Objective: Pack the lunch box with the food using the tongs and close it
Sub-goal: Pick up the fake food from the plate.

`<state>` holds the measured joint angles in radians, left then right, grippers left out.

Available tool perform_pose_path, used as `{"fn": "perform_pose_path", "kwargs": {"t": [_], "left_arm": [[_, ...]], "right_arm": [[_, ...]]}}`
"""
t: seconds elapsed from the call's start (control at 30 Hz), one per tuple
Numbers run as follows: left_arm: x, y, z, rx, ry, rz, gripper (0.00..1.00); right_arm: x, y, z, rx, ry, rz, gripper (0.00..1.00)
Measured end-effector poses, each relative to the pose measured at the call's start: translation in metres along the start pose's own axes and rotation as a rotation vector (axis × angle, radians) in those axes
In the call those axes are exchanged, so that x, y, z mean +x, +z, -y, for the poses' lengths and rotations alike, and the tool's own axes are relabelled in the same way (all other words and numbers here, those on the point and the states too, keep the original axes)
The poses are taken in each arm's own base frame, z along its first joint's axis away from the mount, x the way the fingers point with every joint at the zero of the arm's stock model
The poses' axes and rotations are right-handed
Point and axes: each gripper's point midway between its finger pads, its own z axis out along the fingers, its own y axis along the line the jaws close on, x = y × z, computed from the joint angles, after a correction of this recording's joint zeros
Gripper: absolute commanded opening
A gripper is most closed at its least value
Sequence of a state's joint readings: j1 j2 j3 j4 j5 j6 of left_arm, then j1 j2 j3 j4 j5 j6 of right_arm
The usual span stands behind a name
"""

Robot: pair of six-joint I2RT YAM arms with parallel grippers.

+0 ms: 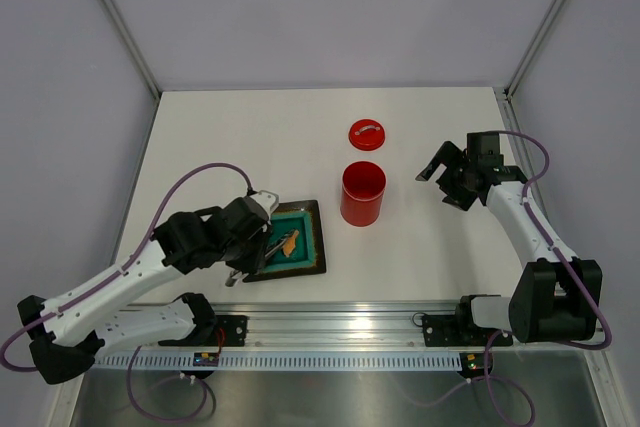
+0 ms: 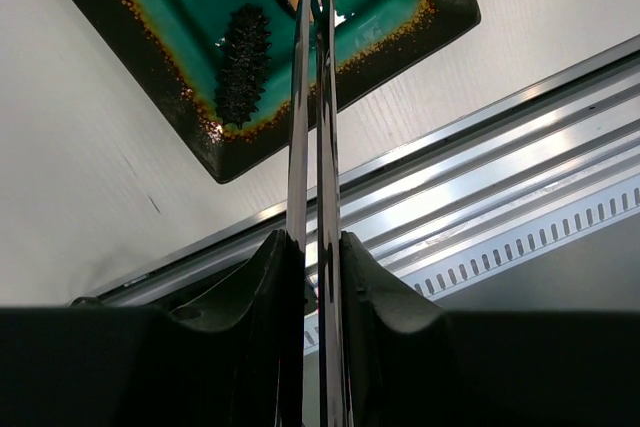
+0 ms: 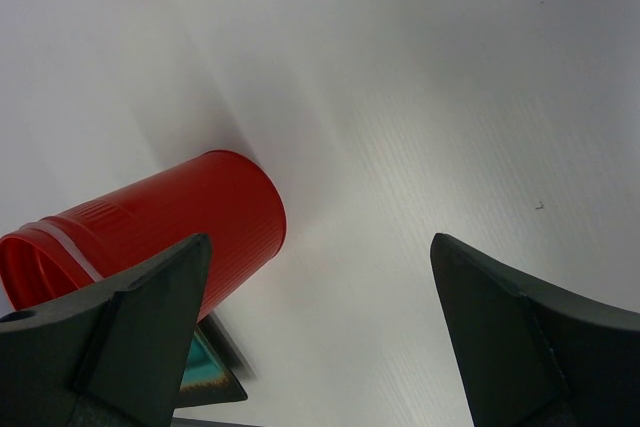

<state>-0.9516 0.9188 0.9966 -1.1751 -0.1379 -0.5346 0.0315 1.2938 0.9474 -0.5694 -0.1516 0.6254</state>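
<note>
Left gripper (image 2: 312,242) clamped on tongs (image 2: 298,147), over plate (image 2: 455,17) at table's near edge; right gripper (image 3: 320,242) spread wide, near lunch box (image 3: 180,217).

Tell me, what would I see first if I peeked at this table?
The bright red lunch box, standing open in the middle of the white table, with its red lid lying just behind it. To its left sits a dark plate with a teal middle, and the left arm holds shiny tongs over it.
</note>
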Motion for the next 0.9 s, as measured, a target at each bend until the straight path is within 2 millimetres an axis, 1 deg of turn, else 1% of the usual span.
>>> {"fn": "perform_pose_path", "kwargs": {"t": [0.07, 0.23, 0.57, 0.9], "left_arm": [[0.0, 0.0, -0.001, -0.006, -0.004, -0.002, 0.38], [0.0, 0.004, -0.001, -0.019, -0.015, -0.015, 0.44], [0.001, 0.01, 0.001, -0.023, -0.029, -0.026, 0.51], [0.005, 0.018, 0.0, -0.046, -0.028, -0.062, 0.52]], "right_arm": [[0.0, 0.0, 0.0, -0.001, 0.0, 0.0, 0.99], [0.0, 0.0, 0.0, -0.002, 0.0, 0.001, 0.99], [0.001, 0.0, -0.001, -0.006, 0.0, -0.003, 0.99], [0.002, 0.001, 0.0, -0.005, 0.0, -0.006, 0.99]]}}
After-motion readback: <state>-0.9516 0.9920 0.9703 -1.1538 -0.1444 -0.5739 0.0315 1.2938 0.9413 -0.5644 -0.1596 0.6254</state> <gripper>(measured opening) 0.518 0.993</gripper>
